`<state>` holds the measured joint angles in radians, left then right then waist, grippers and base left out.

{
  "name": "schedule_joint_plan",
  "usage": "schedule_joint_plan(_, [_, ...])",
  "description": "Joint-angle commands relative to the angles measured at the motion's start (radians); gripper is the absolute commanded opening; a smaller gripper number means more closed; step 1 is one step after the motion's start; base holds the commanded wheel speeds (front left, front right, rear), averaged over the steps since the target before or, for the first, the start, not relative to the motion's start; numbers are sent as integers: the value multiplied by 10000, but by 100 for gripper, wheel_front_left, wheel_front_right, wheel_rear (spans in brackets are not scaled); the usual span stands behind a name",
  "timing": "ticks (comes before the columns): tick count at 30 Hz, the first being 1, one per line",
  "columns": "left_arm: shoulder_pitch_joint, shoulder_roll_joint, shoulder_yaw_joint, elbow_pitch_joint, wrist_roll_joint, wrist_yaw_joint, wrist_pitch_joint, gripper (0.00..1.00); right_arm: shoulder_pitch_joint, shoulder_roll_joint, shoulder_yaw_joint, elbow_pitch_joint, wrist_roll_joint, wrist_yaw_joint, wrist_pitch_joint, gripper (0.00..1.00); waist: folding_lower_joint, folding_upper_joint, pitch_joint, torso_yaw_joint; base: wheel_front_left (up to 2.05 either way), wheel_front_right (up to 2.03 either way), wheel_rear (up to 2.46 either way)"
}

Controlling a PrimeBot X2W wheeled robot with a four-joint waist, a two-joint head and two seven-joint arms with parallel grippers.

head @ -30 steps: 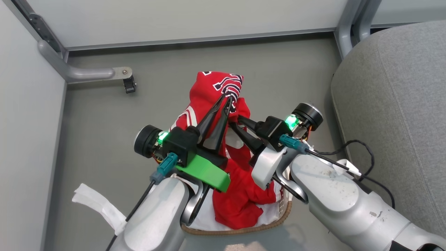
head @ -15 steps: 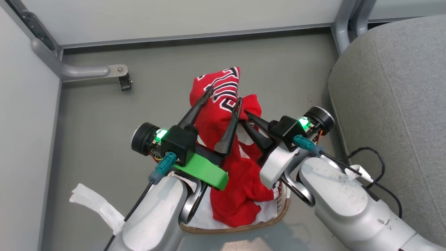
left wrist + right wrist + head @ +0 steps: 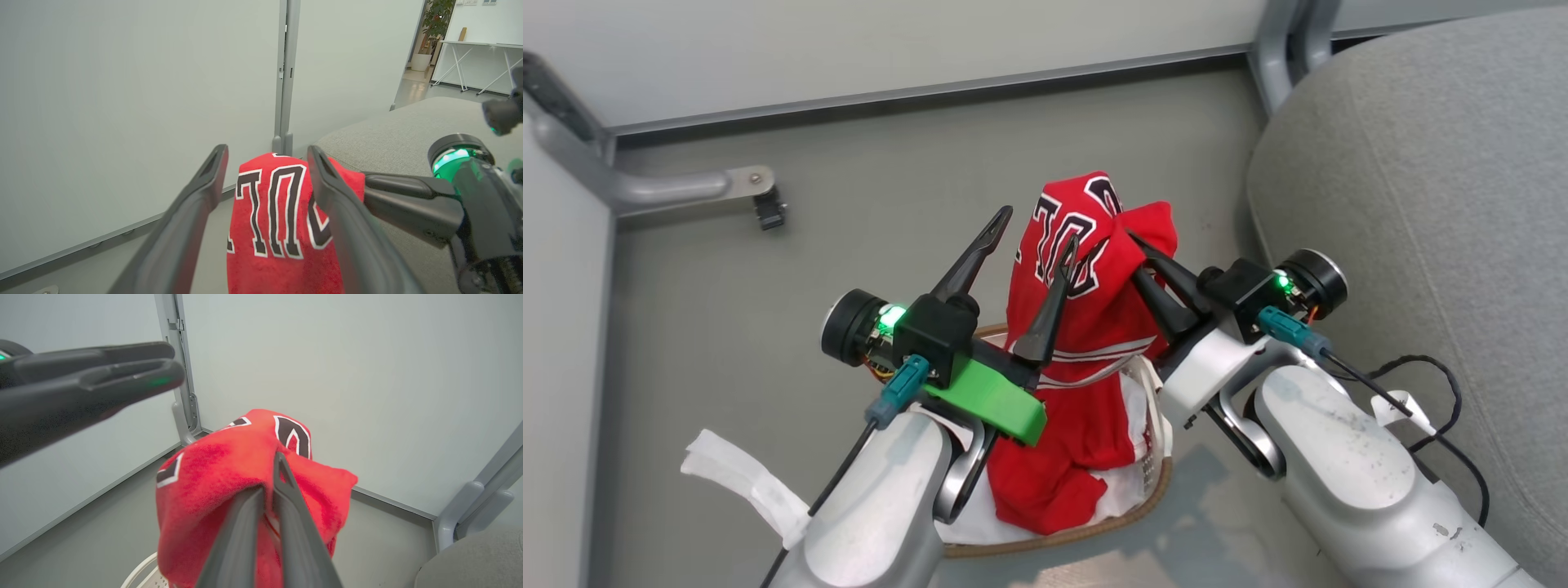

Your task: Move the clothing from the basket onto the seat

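Right jaws pinch the jersey [image 3: 1104, 314], hanging lengthwise down into the basket [image 3: 1086, 531]; left jaws spread.

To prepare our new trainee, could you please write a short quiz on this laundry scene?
1. True or false: the left gripper has its fingers shut on the red jersey with dark white-edged lettering.
2. Which holds the jersey? A) left gripper B) right gripper C) both
3. On which side of the robot is the large grey woven-fabric seat?
Key: 1 false, the left gripper's fingers stand open; 2 B; 3 its right.
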<state>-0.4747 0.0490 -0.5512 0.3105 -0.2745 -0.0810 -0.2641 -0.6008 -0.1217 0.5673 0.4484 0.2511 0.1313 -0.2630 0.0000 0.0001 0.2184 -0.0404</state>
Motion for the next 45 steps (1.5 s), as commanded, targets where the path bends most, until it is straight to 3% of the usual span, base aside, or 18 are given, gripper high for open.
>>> schedule_joint_plan(1, [100, 36, 86, 60, 147, -42, -5, 100, 141, -22, -108, -113, -63, -12, -21, 0, 0, -1, 56, -551, 0, 0, 0])
schedule_joint_plan(15, [7, 133, 398, 384, 611, -330, -3, 100, 760, 69, -1080, -744, -61, -10, -21, 0, 0, -1, 408, -3171, 0, 0, 0])
schedule_joint_plan(24, [-25, 194, 452, 604, 721, -424, -3, 100, 853, 136, -1303, -919, -133, -10, -21, 0, 0, -1, 545, -4308, 0, 0, 0])
schedule_joint_plan(35, [-220, 237, 360, 924, 822, -467, -3, 100, 610, 68, -2166, -956, -359, -10, -22, 0, 0, -1, 913, -5011, 0, 0, 0])
schedule_joint_plan(45, [-621, 432, -97, 1415, 890, -496, -3, 100, -991, -645, -3686, -308, -1084, -12, -21, 0, 0, -1, 1850, -4810, 0, 0, 0])
